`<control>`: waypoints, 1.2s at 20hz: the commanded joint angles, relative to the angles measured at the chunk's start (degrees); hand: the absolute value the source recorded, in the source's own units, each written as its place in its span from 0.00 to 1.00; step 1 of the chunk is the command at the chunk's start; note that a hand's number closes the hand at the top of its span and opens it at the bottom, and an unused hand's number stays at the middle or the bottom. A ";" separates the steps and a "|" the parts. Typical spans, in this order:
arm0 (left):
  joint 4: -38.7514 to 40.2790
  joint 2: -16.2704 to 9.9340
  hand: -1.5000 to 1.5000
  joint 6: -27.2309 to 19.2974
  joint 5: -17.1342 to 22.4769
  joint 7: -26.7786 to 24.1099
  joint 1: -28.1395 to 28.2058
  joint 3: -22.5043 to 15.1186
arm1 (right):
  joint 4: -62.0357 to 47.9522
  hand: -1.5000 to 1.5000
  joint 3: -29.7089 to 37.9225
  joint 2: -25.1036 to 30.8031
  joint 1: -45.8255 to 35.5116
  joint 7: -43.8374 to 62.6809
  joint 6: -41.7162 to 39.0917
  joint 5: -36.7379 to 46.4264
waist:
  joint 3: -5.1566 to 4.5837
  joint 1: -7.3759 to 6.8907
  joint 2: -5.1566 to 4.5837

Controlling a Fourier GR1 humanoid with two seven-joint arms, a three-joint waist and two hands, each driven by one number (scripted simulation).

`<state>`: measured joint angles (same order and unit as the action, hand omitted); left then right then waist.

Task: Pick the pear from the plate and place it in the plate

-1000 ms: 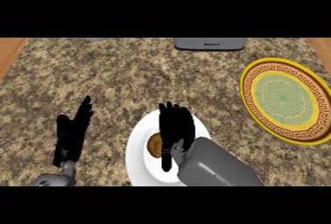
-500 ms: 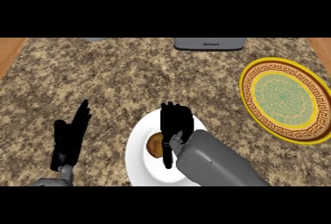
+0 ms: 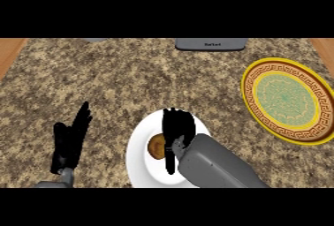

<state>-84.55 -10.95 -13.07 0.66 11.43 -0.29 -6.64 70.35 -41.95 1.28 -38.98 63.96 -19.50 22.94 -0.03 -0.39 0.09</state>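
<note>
Head view gives you the granite counter (image 3: 130,79) from steeply above, with a wooden strip along its left and right edges. Your right hand (image 3: 177,132) sits low in the frame, a little right of centre, over the white plate (image 3: 140,163), its grey forearm coming up from the lower edge. Its fingers point toward the top of the frame and look fairly straight, lying just beside the pear (image 3: 157,147) and partly over its right side; you cannot tell whether the thumb is curled against the fruit. The pear itself rests on the white plate, brown and rounded, left of the hand. Your left hand (image 3: 72,139) shows at lower left, over bare counter, fingers straight and close together, pointing up, well apart from the plate. At right of the frame lies the yellow patterned plate (image 3: 285,99), near the counter's edge. A grey appliance (image 3: 210,44) sits at the top edge.
</note>
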 commanded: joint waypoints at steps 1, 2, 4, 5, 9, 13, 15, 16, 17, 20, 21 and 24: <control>1.34 -0.62 0.50 1.90 0.08 -3.32 1.52 0.59 | -4.71 0.00 -1.00 -1.22 -1.73 6.43 1.02 -0.28 | -0.01 -0.43 -0.15; 1.50 -0.75 0.50 1.30 0.84 0.93 -3.05 2.15 | -4.29 0.00 1.49 -1.22 -0.72 6.00 -2.17 1.01 | 0.01 0.26 -0.10; 1.69 0.54 0.50 0.66 -0.37 0.50 -1.25 0.80 | -0.74 0.00 -2.23 -1.22 3.13 7.34 0.80 2.19 | 0.01 0.26 -0.02; 1.83 1.09 0.50 -0.04 -0.56 -1.01 -1.35 1.11 | -1.59 0.00 -0.65 -1.23 1.15 8.53 -1.37 0.68 | 0.00 0.16 -0.03; 1.79 0.34 0.50 1.83 -0.34 -1.34 -0.80 1.38 | -5.39 1.00 0.32 -1.22 1.80 4.45 -1.53 2.06 | 0.00 0.03 -0.10; -2.72 1.47 0.50 0.03 -1.14 4.13 -0.33 1.01 | -2.09 1.00 -0.51 0.62 2.48 0.14 -4.34 5.93 | 0.03 0.18 0.03; 1.93 2.10 0.50 1.12 -1.80 -0.64 -1.46 0.94 | -3.86 1.00 2.35 -0.18 -1.54 -1.00 -6.89 6.22 | 0.01 0.17 -0.07; 2.13 -1.20 0.50 4.22 1.35 1.03 -3.01 4.57 | -7.59 1.00 1.57 0.24 -0.98 -4.22 -3.80 8.53 | 0.01 0.03 -0.14; 3.91 1.86 0.50 1.35 -1.71 -1.74 -2.10 2.14 | 1.28 1.00 -1.31 -1.19 2.50 3.03 -5.45 7.66 | 0.00 0.44 0.01; 0.97 0.67 0.50 2.30 -1.02 0.13 -0.20 3.30 | 1.17 1.00 -0.52 4.25 5.58 -9.84 -2.39 13.27 | 0.03 0.38 -0.01; 3.06 2.22 0.50 1.83 -0.94 -1.35 -1.42 2.52 | 4.36 1.00 -0.61 8.69 5.50 -16.26 -1.17 12.40 | 0.03 0.75 0.00; 0.81 2.04 0.50 0.14 -2.12 1.55 -1.81 2.04 | 10.69 1.00 2.10 16.08 6.81 -33.30 3.49 9.17 | 0.20 1.76 0.15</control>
<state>-83.36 -9.30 -12.18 -1.03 12.28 -1.98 -4.49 73.69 -41.55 9.68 -34.05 43.96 -18.42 33.49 0.07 0.45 0.11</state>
